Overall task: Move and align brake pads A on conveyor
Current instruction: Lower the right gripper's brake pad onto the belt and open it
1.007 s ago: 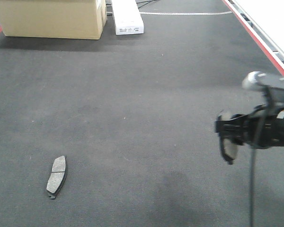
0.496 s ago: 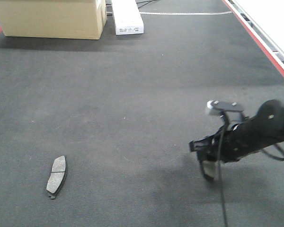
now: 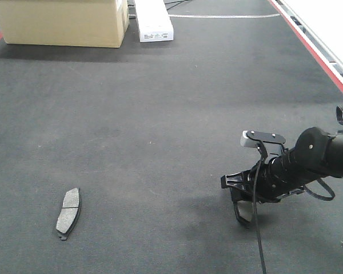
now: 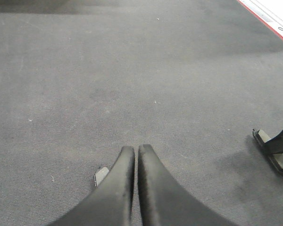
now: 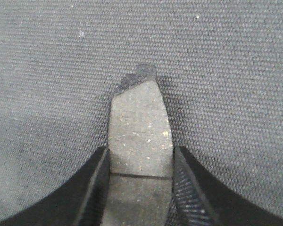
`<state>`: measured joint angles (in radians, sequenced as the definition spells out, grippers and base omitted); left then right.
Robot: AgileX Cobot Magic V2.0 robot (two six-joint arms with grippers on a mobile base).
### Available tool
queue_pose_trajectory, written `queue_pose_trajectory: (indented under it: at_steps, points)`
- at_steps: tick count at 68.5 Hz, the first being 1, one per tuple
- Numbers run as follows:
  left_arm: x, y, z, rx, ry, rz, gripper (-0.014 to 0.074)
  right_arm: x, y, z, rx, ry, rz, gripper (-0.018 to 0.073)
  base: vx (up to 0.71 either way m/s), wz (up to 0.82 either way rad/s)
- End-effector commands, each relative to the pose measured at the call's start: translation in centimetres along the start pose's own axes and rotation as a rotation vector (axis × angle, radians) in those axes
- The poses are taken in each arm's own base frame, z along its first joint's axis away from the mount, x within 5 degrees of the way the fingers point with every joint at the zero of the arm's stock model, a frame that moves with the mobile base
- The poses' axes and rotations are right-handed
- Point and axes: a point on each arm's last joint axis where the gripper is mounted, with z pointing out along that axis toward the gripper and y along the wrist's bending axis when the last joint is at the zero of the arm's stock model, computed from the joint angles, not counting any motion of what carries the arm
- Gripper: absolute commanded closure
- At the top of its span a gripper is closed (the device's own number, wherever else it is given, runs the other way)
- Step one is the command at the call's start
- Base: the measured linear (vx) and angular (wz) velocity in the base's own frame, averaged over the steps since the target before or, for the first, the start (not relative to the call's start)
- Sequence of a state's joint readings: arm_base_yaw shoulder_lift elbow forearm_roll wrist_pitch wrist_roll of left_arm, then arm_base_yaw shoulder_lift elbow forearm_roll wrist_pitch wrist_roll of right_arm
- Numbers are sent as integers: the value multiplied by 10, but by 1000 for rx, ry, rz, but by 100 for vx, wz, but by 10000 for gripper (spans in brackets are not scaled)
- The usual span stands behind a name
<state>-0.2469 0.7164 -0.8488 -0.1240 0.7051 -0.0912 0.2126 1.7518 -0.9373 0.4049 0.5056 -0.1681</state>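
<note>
grips a brake pad (image 5: 139,127) in the right gripper (image 5: 140,153), clenched on both long edges, with the thin groove just behind the fingertips. points the pad's notched end away from the wrist camera. holds it low at the right side of the conveyor worktop (image 3: 131,114); cannot tell whether touching the rough belt or just above it.

shows the left gripper (image 4: 135,149) clenched too, finger pressed against finger, with nothing between. hovers over the belt there, with a small grey corner of the second brake pad (image 4: 100,175) peeking out just left of those fingers.

in the front view, finds that second pad flat on the near left of the worktop, well apart from the right gripper.

at the far end, carries a cardboard box (image 3: 63,23) and a white carton (image 3: 153,20) side by side. bordered on the right by a red strip (image 3: 308,48).
</note>
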Motion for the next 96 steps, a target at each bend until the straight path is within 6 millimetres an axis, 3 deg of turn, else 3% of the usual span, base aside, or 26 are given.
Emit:
queue_pose_trajectory:
  at_steps: [1, 13, 36, 61, 71, 80, 96]
  points:
    - [-13, -3, -6, 19, -95, 1, 604, -11, 5, -17, -19, -73, 6, 494, 0, 0]
    - [-13, -3, -6, 19, -95, 1, 604, -11, 5, -17, -21, -63, 7, 451, 0, 0]
    - [-13, -3, -6, 19, -95, 1, 604, -11, 5, -17, -21, -65, 25, 246, 0, 0]
    - [-13, -3, -6, 19, -95, 1, 604, -10, 6, -21, -29, -56, 27, 230, 0, 0]
    - [-13, -3, -6, 19, -95, 1, 604, -12, 9, -38, -26, -116, -5, 263, 0, 0]
    - [-13, -3, -6, 19, -95, 1, 604, -10, 13, -64, -31, -206, -24, 350, 0, 0]
    - [-13, -3, -6, 19, -95, 1, 604, 22, 9, -100, -19, -388, -53, 549, 0, 0]
